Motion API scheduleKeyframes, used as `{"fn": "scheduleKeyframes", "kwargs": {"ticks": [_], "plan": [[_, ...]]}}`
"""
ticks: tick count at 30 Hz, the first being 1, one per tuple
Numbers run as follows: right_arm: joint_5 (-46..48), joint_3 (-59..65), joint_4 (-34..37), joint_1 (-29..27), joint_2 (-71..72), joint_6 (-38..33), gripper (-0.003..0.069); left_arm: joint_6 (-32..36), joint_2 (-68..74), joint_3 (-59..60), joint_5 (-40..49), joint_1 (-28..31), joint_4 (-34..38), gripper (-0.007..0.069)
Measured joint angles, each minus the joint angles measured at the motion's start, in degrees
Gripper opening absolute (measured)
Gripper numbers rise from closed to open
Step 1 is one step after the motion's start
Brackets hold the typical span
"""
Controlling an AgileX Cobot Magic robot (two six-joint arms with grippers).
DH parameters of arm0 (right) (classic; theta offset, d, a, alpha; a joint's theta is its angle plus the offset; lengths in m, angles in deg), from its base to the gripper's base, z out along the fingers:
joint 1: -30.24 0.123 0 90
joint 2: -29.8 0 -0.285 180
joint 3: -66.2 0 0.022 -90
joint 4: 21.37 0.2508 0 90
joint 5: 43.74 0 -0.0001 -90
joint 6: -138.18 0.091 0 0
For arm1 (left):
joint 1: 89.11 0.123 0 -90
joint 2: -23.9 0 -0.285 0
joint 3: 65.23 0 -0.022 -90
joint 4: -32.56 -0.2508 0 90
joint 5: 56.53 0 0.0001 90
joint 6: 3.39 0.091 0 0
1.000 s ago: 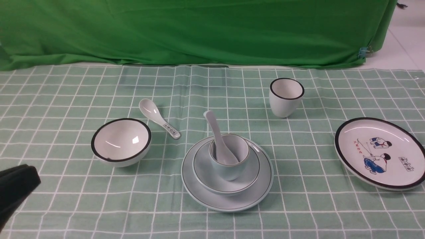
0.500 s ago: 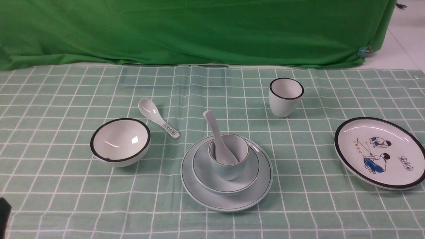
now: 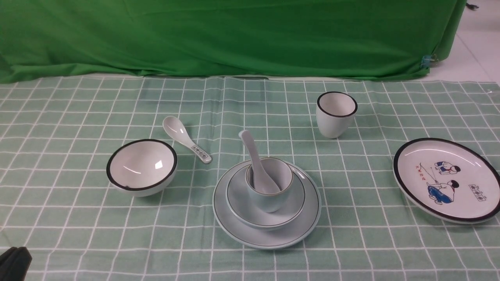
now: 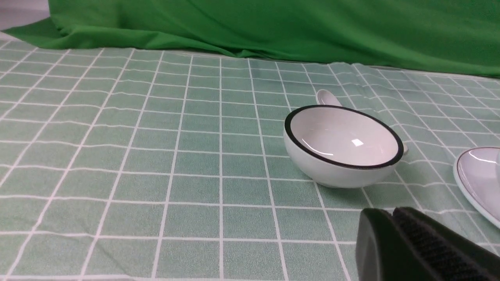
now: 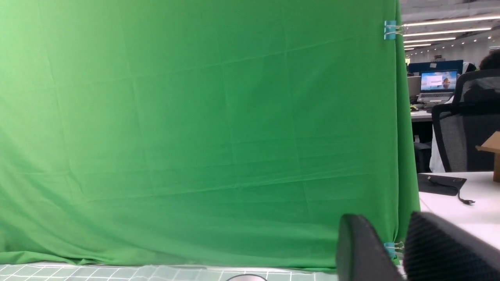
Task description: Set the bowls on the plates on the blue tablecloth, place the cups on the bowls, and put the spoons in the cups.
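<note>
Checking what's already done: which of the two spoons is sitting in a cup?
The plain white spoon, standing in the pale blue cup. The other spoon, marked at its handle end, lies flat on the tablecloth.

The left hand (image 3: 13, 263) has pulled back to the near left corner; the white bowl (image 3: 141, 167) shifted slightly left.

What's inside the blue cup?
A white spoon stands in the blue cup, scoop down, handle leaning out over the rim. The cup's wall hides its bottom and the scoop's tip.
</note>
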Motion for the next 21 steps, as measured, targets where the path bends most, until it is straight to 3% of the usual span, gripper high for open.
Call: {"fn": "scheduleKeyframes", "kwargs": {"ticks": [21], "plan": [[0.00, 0.00, 0.05, 0.00, 0.00, -0.03, 0.0238, 0.13, 0.00, 0.00, 0.06, 0.00, -0.77, 0.0017]]}}
